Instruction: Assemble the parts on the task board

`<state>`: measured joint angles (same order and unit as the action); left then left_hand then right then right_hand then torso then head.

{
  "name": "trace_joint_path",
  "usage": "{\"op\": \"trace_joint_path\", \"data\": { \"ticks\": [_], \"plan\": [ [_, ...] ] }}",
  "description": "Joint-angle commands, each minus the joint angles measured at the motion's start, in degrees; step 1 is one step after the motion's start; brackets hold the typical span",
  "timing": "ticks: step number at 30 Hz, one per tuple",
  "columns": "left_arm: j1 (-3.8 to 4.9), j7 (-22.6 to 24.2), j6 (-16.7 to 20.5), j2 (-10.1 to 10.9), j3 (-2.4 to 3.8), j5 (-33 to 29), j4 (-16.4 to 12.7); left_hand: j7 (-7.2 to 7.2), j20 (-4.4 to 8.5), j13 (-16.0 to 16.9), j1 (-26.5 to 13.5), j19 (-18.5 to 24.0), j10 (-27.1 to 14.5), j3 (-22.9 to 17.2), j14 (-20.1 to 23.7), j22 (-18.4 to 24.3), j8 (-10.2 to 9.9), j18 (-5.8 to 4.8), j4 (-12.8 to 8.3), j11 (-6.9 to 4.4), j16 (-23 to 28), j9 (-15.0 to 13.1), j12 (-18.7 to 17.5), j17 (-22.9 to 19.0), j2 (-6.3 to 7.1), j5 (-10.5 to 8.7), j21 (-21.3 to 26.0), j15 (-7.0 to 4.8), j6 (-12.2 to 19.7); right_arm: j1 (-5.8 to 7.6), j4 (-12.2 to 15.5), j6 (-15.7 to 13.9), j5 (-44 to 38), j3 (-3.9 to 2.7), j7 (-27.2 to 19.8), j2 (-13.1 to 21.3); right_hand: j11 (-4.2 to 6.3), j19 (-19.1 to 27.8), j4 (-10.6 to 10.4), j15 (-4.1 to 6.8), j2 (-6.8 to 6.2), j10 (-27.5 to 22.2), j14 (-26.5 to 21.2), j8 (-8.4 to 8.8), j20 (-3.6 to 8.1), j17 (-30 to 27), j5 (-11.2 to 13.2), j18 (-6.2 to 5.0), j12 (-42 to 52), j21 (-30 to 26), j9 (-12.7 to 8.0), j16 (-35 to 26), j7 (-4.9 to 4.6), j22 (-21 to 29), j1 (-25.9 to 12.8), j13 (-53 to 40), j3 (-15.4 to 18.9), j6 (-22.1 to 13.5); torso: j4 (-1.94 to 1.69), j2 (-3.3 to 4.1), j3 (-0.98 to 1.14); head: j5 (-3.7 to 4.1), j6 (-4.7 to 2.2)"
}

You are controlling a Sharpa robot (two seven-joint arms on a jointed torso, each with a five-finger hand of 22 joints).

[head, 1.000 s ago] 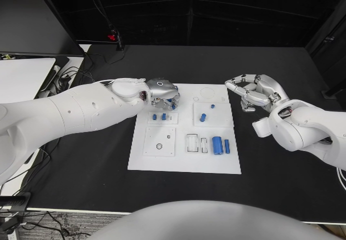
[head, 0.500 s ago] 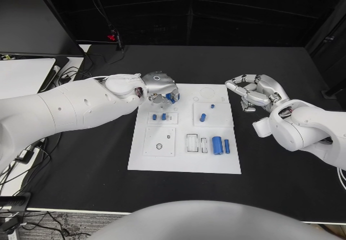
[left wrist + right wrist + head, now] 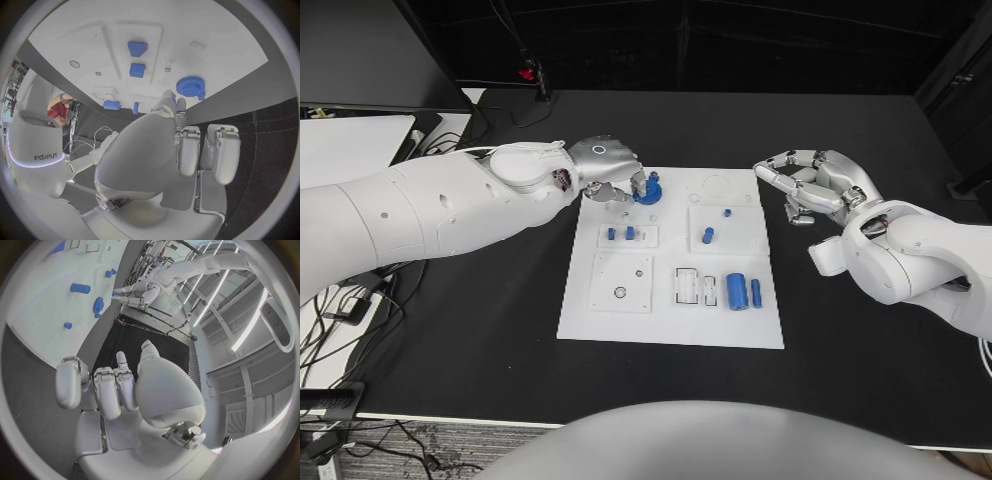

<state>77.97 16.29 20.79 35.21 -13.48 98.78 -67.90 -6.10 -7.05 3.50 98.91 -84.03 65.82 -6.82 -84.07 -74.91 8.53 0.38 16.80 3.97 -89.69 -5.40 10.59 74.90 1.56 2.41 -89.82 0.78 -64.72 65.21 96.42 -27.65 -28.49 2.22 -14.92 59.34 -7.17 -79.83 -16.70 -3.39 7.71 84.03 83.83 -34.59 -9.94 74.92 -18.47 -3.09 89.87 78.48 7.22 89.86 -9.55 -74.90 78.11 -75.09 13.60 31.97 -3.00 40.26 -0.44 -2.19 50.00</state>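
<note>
The white task board [image 3: 669,322] lies mid-table. A blue gear [image 3: 648,192] sits at its far left corner, also seen as the toothed disc [image 3: 190,86]. My left hand [image 3: 610,170] is right beside it and pinches a small blue piece with the fingertips [image 3: 170,100], the other fingers curled. Two small blue blocks [image 3: 619,233] stand in a holder just in front. A blue peg [image 3: 707,236] and a tiny blue piece [image 3: 727,212] lie further right, and two blue cylinders [image 3: 743,292] lie nearer me. My right hand [image 3: 812,185] hovers off the board's right edge, fingers curled, holding nothing.
A white ring outline [image 3: 715,185] marks the board's far right part. Recessed slots [image 3: 685,285] and a plate with small holes [image 3: 620,282] lie toward me. A white surface and cables [image 3: 358,150] are off the table's left side. Black tabletop [image 3: 473,330] surrounds the board.
My left hand has drawn back to the left, and the gear now shows more plainly at the far left corner. The right hand has stayed still.
</note>
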Motion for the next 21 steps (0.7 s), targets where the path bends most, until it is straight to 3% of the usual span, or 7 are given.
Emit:
{"op": "trace_joint_path", "data": {
  "ticks": [1, 9, 21],
  "plan": [
    [0.20, -1.5, -1.9, 1.2, 0.03, 0.1, -1.3, -0.47, 0.38, -0.1, -0.7, -6.0, 0.5, -0.4, -5.9, -15.1, 0.2, -0.38, 0.1, -0.11, -0.3, -0.4, -0.3, 15.1, -0.05, 0.38, -0.2, -0.07, -0.7, 0.07, 0.2, 0.1, -0.1, -0.03, -0.2, 0.1, -0.09, 0.0, 0.1, -0.19, 0.31, 6.0, 6.2, -0.22, 0.13, 15.1, -0.4, -0.84, 0.1, 0.0, 0.0, 0.1, -2.06, -6.0, 0.5, -14.9, 0.3, 0.4, -0.12, -0.02, 0.01, 0.03, 0.00],
    [0.31, -2.4, -3.6, 3.3, 0.02, 0.1, -3.1, -0.46, 0.38, -0.1, -1.1, -6.0, 0.6, -0.6, -5.9, -15.1, 0.0, -0.38, 0.1, -0.09, -0.3, -0.3, -0.7, 15.1, -0.10, 0.37, -0.2, -0.05, -0.6, 0.07, 0.2, 0.1, -0.1, -0.03, -0.3, 0.2, -0.08, 0.1, 0.1, -0.18, 0.30, 6.0, 6.2, -0.25, 0.14, 15.1, -0.4, -0.85, 0.1, 0.0, -0.1, 0.1, -2.05, -6.0, 0.5, -14.9, 0.3, 0.4, -0.01, 0.00, -0.05, -0.14, 0.00],
    [0.20, -2.5, -4.6, 2.8, 0.01, 0.1, -2.5, -0.51, 0.38, -0.1, -1.3, -6.0, 0.5, -0.8, -5.9, -15.1, -0.3, -0.38, 0.0, -0.05, -0.3, -0.2, -1.4, 15.1, 0.03, 0.37, -0.2, -0.02, -0.4, 0.06, 0.1, 0.1, -0.1, -0.03, -0.3, 0.2, -0.08, 0.0, 0.1, -0.17, 0.31, 6.0, 6.2, -0.27, 0.14, 15.1, -0.4, -0.83, 0.1, 0.0, -0.1, 0.1, -2.05, -6.0, 0.5, -14.9, 0.3, 0.4, 0.02, 0.01, -0.06, -0.22, 0.00]
  ]
}}
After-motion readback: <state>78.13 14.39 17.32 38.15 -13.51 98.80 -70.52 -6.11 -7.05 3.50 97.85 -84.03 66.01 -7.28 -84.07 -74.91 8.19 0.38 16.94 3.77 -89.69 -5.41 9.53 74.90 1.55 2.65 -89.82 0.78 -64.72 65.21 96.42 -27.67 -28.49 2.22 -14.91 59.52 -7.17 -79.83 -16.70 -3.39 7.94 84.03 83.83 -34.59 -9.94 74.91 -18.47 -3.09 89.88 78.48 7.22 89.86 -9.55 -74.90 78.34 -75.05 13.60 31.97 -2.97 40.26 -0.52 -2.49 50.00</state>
